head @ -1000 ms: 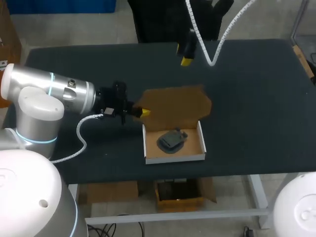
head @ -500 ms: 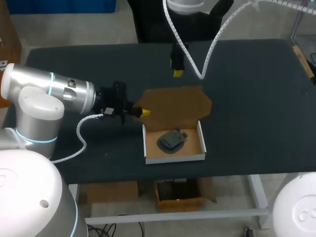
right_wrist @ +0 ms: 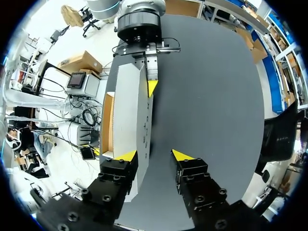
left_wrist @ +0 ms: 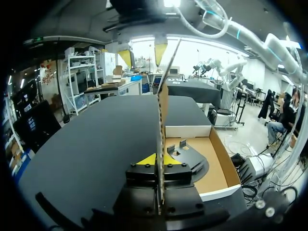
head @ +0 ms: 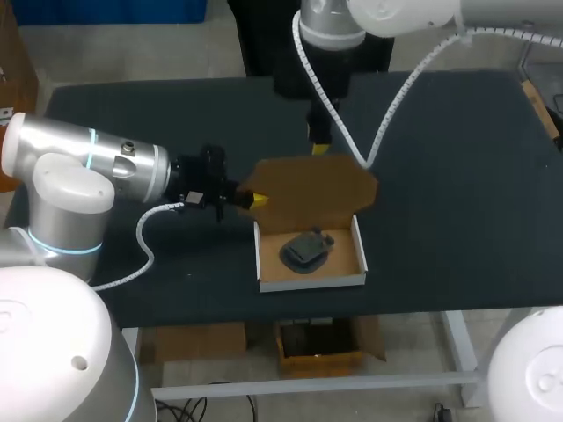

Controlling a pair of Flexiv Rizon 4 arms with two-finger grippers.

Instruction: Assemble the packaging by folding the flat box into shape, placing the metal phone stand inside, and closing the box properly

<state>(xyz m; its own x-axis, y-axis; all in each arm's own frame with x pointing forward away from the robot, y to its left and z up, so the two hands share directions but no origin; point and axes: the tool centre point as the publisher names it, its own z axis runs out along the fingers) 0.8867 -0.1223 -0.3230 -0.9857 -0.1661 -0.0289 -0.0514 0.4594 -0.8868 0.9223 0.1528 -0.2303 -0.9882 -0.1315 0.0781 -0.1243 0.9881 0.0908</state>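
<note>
Already folded into shape, the white-walled cardboard box [head: 312, 281] sits toward the front of the black table [head: 457, 176], with the dark metal phone stand [head: 306, 249] lying inside. Its brown lid flap [head: 308, 189] stands raised. The left gripper [head: 257, 200] is clamped on the flap's side edge. The right gripper [right_wrist: 155, 156], fingers spread apart, hovers at the flap's top edge. Only closing the lid appears left.

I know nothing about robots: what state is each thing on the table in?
Box: folded up, open.
Lid: standing upright.
Phone stand: lying inside the box.
Left tool: shut on the lid.
Right tool: open, close by the lid.
</note>
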